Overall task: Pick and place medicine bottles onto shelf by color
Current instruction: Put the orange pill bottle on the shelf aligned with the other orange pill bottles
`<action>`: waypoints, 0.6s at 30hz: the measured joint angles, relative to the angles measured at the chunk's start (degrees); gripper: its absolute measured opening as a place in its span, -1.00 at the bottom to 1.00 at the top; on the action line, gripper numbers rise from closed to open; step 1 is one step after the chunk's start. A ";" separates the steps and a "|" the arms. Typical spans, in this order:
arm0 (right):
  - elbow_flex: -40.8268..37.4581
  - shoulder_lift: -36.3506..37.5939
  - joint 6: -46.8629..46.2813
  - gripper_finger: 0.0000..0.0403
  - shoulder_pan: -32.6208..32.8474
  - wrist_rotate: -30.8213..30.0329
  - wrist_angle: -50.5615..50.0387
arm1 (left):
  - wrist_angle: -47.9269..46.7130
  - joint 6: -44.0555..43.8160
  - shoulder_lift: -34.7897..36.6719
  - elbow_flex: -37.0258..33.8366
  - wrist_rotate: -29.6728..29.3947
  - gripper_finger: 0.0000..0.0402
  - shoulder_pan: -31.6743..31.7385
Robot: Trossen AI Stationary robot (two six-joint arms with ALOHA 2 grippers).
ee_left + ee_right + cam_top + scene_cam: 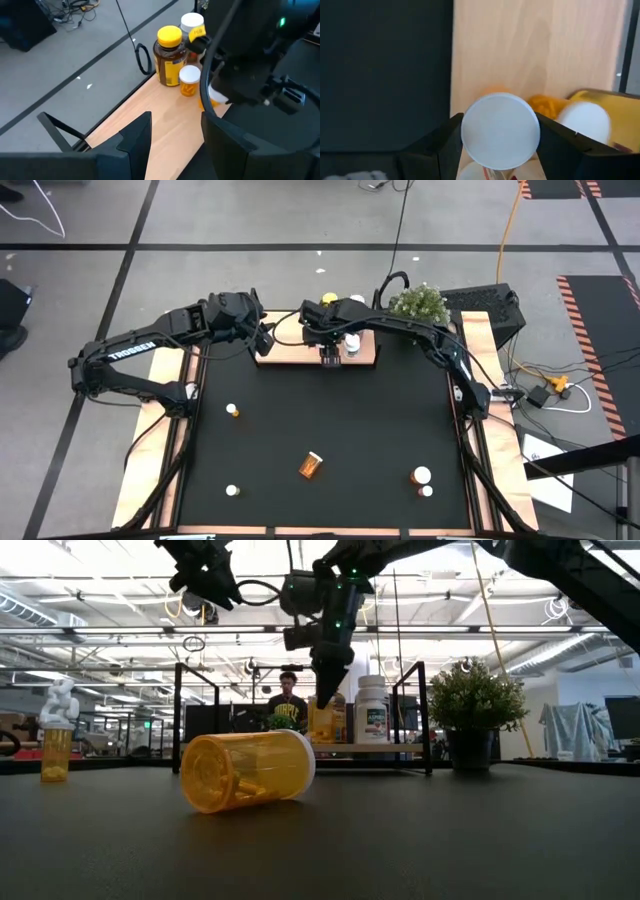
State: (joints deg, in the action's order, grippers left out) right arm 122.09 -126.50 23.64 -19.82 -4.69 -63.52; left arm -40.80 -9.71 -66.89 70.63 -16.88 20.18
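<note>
Placing an amber bottle on the shelf

Nearest, an orange bottle lies tipped on the bench mat, others scattered well apart. Beyond, the right tool grips a white-capped bottle over the shelf, beside the yellow-lidded jar. Next, I judge: lower, release. Left tool, open and empty, hovers by the shelf's edge; posts crowd it.

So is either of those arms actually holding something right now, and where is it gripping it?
The right gripper holds a bottle by its white cap, one finger on each side, over the shelf. The left gripper is open and empty.
</note>
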 joint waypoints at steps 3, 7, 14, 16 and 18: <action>0.01 0.27 0.00 0.02 -1.05 0.31 -0.43 | -0.03 -0.06 0.02 0.00 -0.35 -0.14 0.00; 0.01 0.32 0.66 0.02 -2.65 3.15 -1.63 | -0.11 0.62 0.00 0.00 -0.63 -0.14 -0.04; 0.01 0.33 -0.28 0.02 -3.73 6.61 -1.60 | -0.13 2.13 0.00 0.00 -1.89 -0.14 -0.02; -0.25 0.36 -0.43 0.02 -3.76 8.10 -1.42 | -0.13 2.14 0.00 0.00 -2.66 -0.14 -0.02; -0.94 0.38 -0.43 0.03 -3.78 8.85 -1.00 | -0.13 2.17 0.00 0.00 -2.80 -0.14 -0.01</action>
State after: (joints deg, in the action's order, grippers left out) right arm 121.15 -126.13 23.20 -23.59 4.16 -64.52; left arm -40.93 -7.54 -66.89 70.63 -19.68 20.18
